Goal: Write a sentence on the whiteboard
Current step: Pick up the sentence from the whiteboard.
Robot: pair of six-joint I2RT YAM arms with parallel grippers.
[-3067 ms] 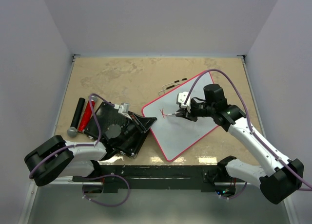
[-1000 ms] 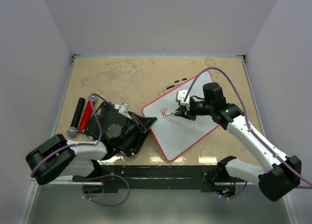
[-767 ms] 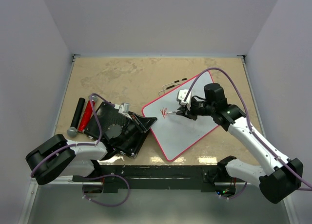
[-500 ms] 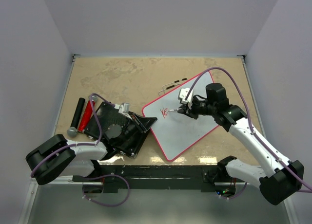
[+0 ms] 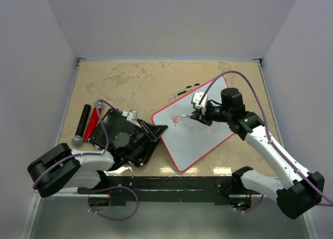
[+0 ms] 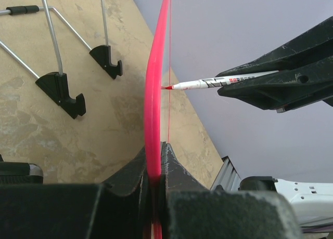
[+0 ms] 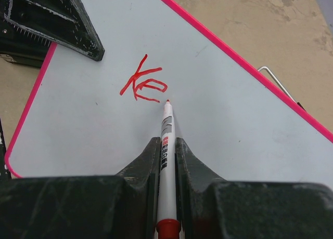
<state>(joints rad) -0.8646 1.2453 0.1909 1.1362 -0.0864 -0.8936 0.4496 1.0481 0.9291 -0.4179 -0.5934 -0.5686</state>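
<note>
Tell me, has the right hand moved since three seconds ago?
Yes. The right hand has shifted slightly, toward the far side of the table.

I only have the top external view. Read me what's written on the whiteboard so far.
Observer: The right wrist view shows two red letters, "Ke", on the whiteboard.
Operator: Tell me where the marker tip sits.
Observer: The marker tip is just right of the "e" and slightly below it in that view. In the left wrist view it appears to meet the board face.
Operator: Confirm the left arm's hold.
Observer: The left gripper is shut on the whiteboard's rim, seen edge-on between its fingers.
</note>
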